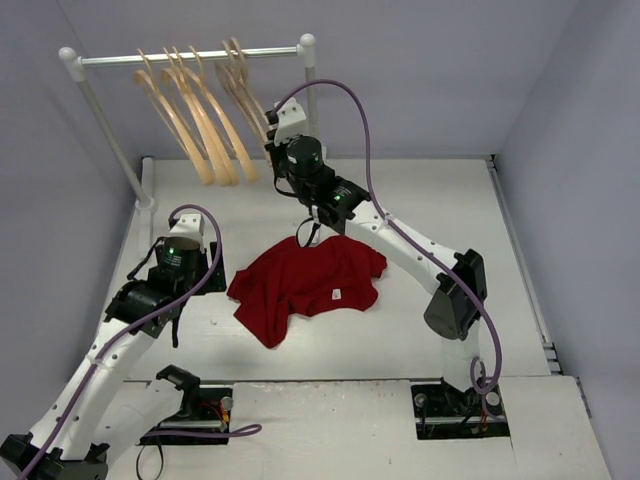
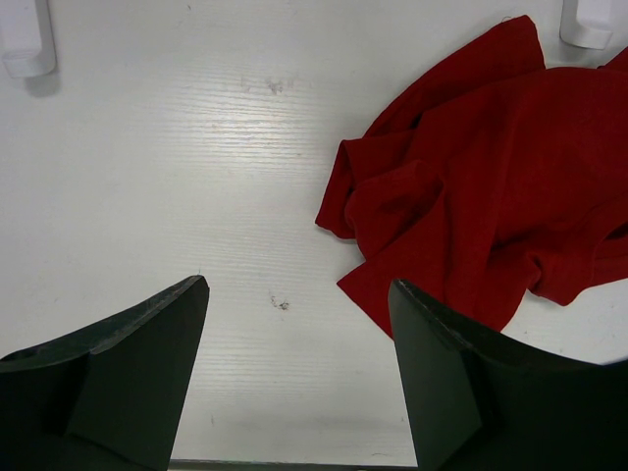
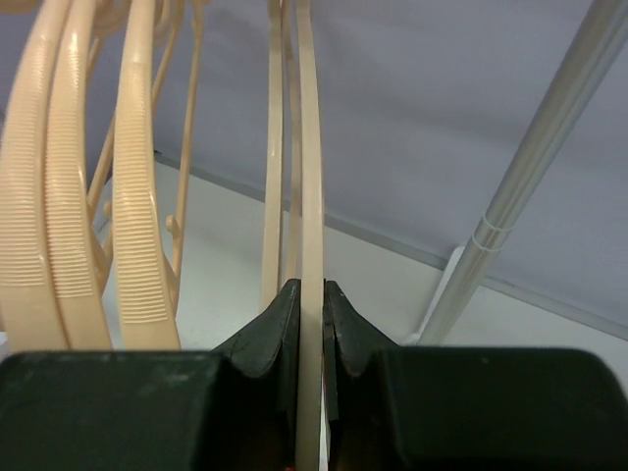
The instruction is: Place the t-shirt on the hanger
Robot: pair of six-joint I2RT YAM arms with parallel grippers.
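The dark-red t-shirt [image 1: 308, 283] lies crumpled on the table; it also shows at the right of the left wrist view [image 2: 491, 186]. Several pale hangers [image 1: 195, 110] hang from the rail. My right gripper [image 3: 311, 294] is shut on the lower bar of the rightmost hanger [image 3: 310, 177], up by the rail's right end [image 1: 272, 140]. My left gripper [image 2: 299, 294] is open and empty, well above bare table just left of the shirt [image 1: 185, 262].
The white-and-metal rail stand [image 1: 190, 57] spans the back left, with its right post [image 3: 535, 167] close beside the held hanger. The other hangers [image 3: 59, 177] hang to the left of it. Grey walls enclose the table.
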